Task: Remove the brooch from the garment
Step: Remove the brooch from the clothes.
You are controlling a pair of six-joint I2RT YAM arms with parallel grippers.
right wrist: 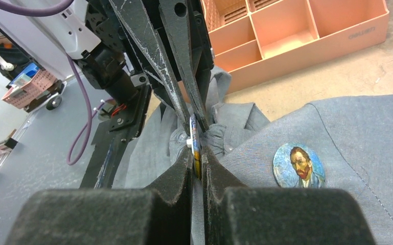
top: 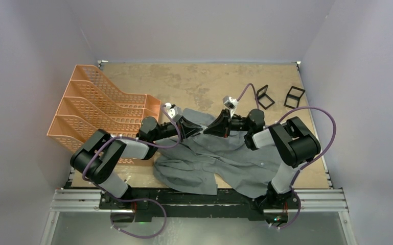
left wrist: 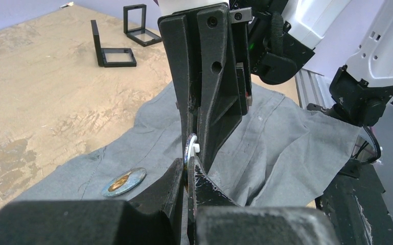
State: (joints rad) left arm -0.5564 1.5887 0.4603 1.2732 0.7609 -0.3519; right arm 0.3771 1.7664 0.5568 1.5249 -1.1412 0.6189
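Brooch (right wrist: pixel 194 133): a round disc seen edge-on, with a painted face, a white back and a small white peg. It stands upright over the upper part of the shirt, at the meeting point of the two grippers. Grey cloth lies below, clear of it.

Right gripper (right wrist: pixel 198 158): fingers drawn almost together and pinched on the disc's lower edge in its own wrist view. Left gripper (left wrist: pixel 186 173): likewise closed to a thin slit on the same disc (left wrist: pixel 190 149). Each gripper's tips reach the disc from the opposite side, so the tips nearly touch. From overhead the left gripper (top: pixel 186 127) and right gripper (top: pixel 215 126) point at each other across the shirt's far edge.

Shirt (top: pixel 225 158): grey, crumpled, spread on the near half of the table between the arms, its hem close to the arm bases. The collar area (right wrist: pixel 225 115) is rucked up under the grippers.

Portrait brooch (right wrist: pixel 299 166): a second round pin showing a bearded man on a blue ground. It lies flat on the cloth below the pinch, also seen from the left wrist (left wrist: pixel 124 182).

Orange file tray (top: pixel 102 107): tiered, at the table's left side, beyond the left arm.

Two black frame stands (top: pixel 264 97) (top: pixel 295 96): far right on the tan tabletop (top: pixel 199 81), well apart from the shirt.
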